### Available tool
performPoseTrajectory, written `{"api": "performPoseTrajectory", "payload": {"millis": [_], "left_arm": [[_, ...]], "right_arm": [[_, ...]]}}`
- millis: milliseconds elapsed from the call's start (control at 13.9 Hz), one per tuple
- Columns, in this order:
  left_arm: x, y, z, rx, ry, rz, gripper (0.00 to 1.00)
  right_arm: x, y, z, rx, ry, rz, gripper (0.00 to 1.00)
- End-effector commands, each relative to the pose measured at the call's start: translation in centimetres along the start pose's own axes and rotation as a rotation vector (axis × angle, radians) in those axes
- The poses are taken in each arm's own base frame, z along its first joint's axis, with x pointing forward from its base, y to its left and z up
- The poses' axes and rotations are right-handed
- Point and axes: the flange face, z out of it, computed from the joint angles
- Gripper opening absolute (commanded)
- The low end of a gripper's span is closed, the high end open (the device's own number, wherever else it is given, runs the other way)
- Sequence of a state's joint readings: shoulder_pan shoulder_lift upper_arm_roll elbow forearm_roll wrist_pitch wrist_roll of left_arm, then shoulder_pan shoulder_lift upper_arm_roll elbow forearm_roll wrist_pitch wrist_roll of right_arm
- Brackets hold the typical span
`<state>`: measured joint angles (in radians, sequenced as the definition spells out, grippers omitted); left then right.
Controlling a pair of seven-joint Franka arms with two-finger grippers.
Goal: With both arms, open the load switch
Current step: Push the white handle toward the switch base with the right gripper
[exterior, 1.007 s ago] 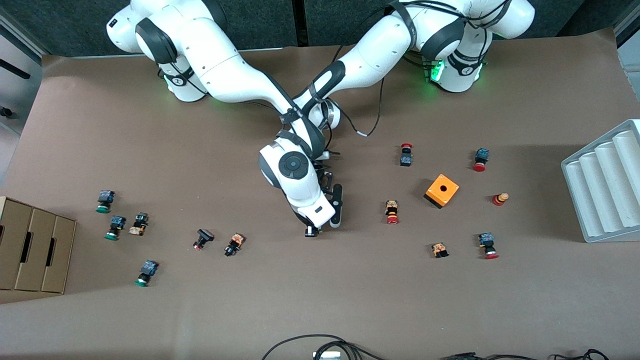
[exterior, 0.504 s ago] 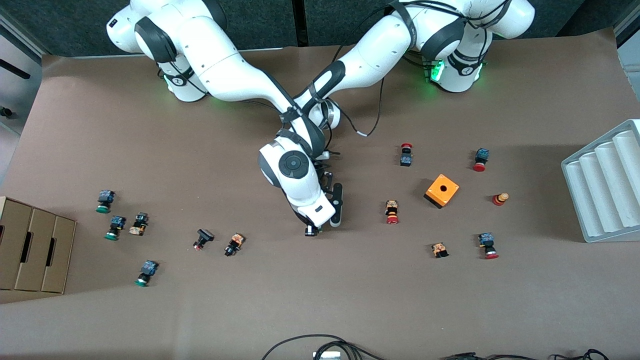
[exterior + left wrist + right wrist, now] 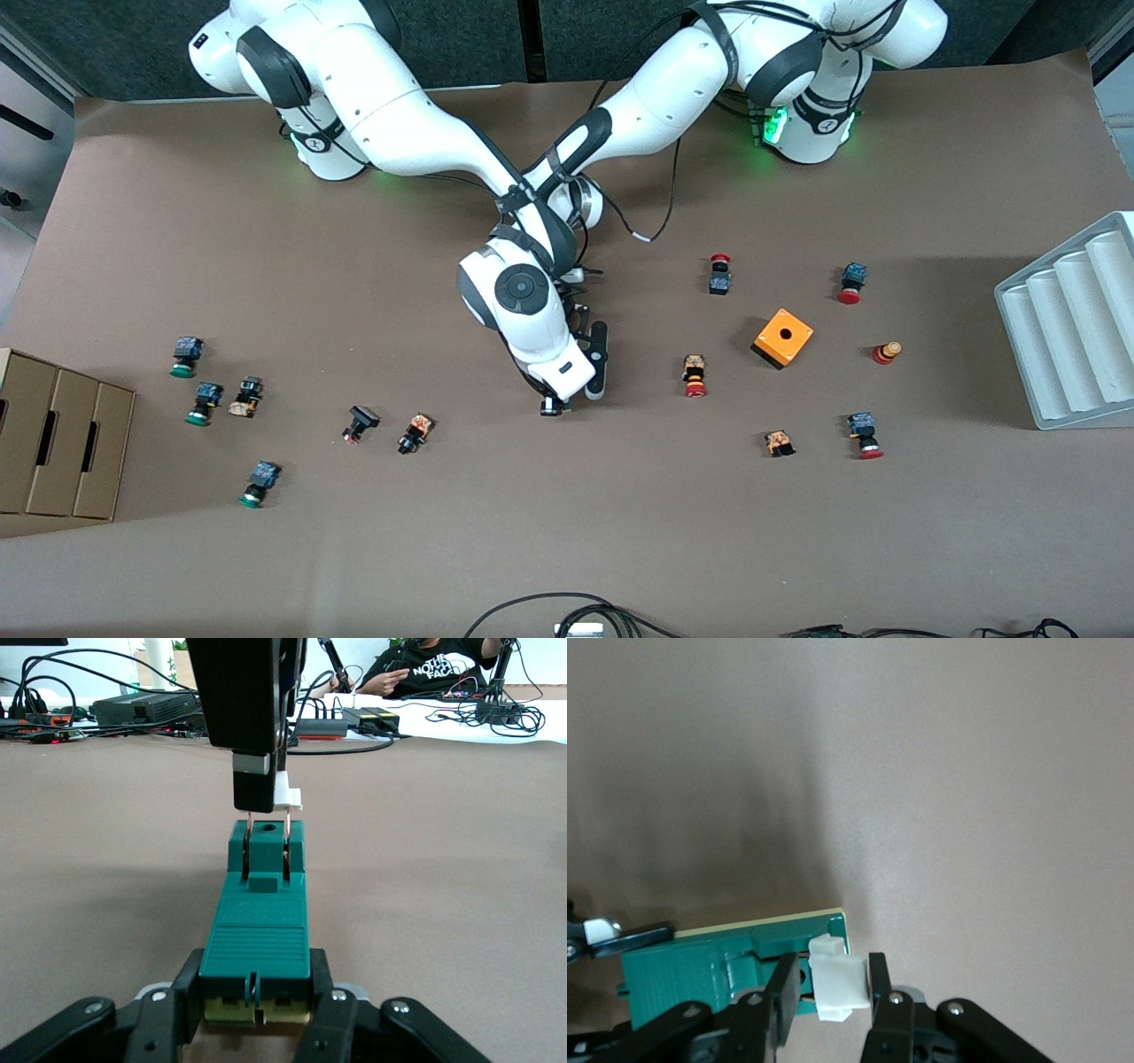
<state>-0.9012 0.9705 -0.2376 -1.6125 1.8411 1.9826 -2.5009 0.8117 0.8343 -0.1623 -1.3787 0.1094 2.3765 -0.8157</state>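
Load switch sits mid-desk under the crossed arms, gripped at both ends. Left end effector pinches its green body; right end effector pinches the white end piece.

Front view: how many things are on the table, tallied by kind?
Green-capped buttons: 3
Other button parts: 9
Orange cube: 1
load switch: 1
Tray: 1
Cardboard box: 1
Total: 16
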Motion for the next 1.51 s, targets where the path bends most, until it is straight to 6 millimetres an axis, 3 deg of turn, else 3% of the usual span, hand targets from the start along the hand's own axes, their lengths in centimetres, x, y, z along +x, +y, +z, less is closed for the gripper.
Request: {"api": "performPoseTrajectory", "payload": {"millis": [0,1439], "left_arm": [[0.0,-0.5,0.9,0.009,0.02,0.023,0.48],[0.1,-0.4,0.9,0.009,0.021,0.022,0.48]], "right_arm": [[0.1,-2.9,0.7,0.068,-0.049,0.005,0.38],[-0.9,-3.5,-0.3,0.086,-0.062,0.01,0.38]]}}
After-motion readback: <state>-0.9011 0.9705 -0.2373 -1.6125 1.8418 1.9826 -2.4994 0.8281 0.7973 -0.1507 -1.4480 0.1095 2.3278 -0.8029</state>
